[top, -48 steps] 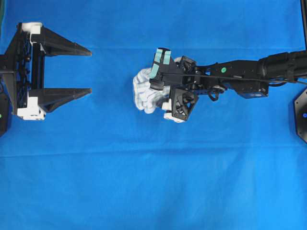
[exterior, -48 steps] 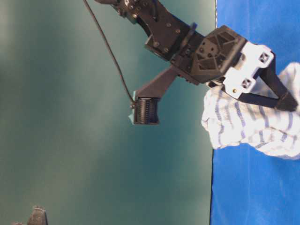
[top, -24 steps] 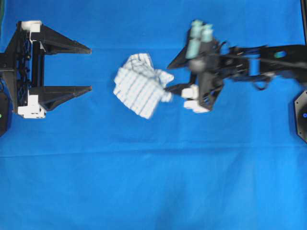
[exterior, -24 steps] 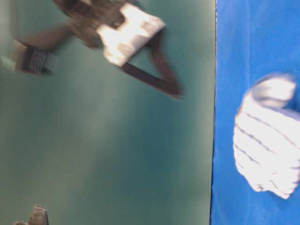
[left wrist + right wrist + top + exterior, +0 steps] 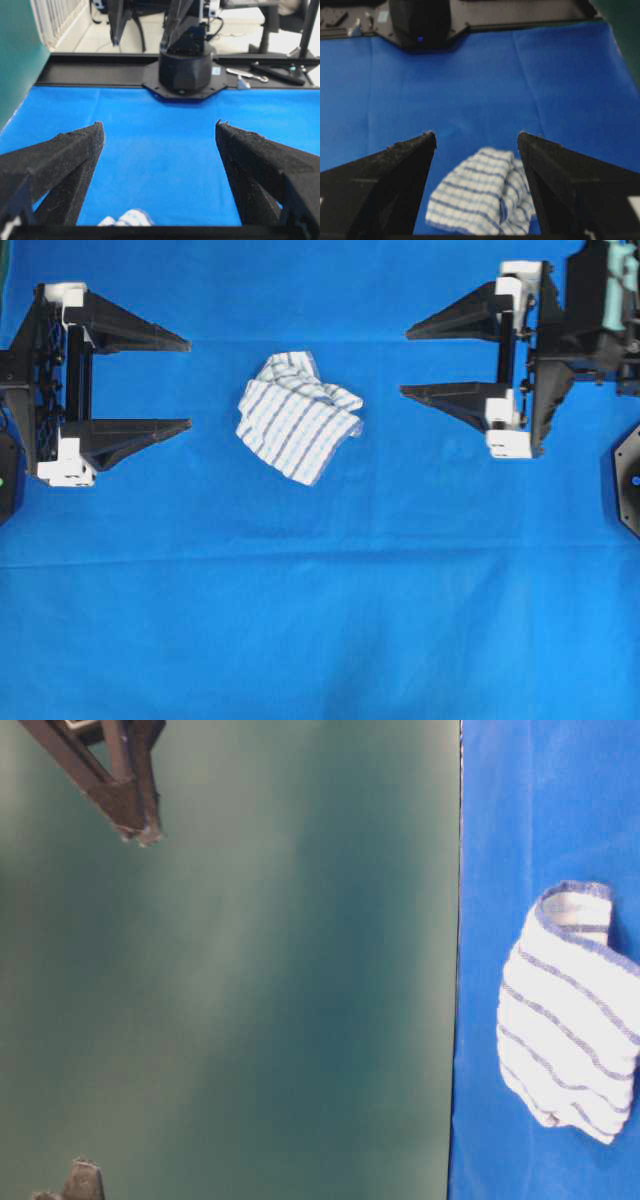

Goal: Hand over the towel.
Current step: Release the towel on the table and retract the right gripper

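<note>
The towel (image 5: pixel 297 420), white with thin blue stripes, lies crumpled on the blue sheet between the two grippers. It also shows in the table-level view (image 5: pixel 570 1020), in the right wrist view (image 5: pixel 482 200) and just at the bottom edge of the left wrist view (image 5: pixel 127 219). My left gripper (image 5: pixel 188 383) is open and empty at the left, its tips pointing at the towel. My right gripper (image 5: pixel 404 363) is open and empty at the right, well apart from the towel. Neither gripper touches the towel.
The blue sheet (image 5: pixel 320 620) covers the whole table. The right arm's base (image 5: pixel 185 70) stands at the far edge in the left wrist view, the left arm's base (image 5: pixel 420 22) in the right wrist view. A green backdrop (image 5: pixel 230 970) fills most of the table-level view.
My right gripper let go of the towel and drew back to the right. The towel dropped onto the sheet and lies still. The left gripper has not moved.
</note>
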`<move>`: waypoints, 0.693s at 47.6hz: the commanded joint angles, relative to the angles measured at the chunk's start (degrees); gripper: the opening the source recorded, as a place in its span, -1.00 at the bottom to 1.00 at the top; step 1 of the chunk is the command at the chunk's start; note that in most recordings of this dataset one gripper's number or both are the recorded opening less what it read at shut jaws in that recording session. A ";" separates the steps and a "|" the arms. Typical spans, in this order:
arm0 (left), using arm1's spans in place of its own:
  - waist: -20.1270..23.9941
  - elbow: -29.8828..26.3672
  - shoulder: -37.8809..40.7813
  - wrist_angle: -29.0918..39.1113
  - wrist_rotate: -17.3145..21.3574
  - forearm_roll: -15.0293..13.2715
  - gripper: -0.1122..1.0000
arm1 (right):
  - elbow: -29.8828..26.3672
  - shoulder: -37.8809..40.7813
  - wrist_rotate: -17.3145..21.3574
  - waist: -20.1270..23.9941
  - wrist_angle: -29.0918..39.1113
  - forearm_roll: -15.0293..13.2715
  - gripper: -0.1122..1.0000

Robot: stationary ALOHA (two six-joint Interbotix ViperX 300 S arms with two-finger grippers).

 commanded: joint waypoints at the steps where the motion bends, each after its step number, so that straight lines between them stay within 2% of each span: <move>1: 0.26 -0.70 -0.09 -0.26 0.09 -0.09 0.89 | -0.35 0.00 -0.09 0.09 -1.49 -0.18 0.45; 15: 0.35 -0.09 -2.20 1.76 0.79 -0.09 0.89 | 0.44 -1.58 -0.18 0.09 -1.58 -0.18 0.45; 25: 0.35 3.08 -11.69 9.67 1.05 0.00 0.89 | 4.66 -11.16 -0.18 0.09 2.29 -0.18 0.45; 33: 0.35 7.65 -21.18 13.97 1.23 0.18 0.88 | 11.95 -21.45 -0.09 0.09 3.43 -0.18 0.45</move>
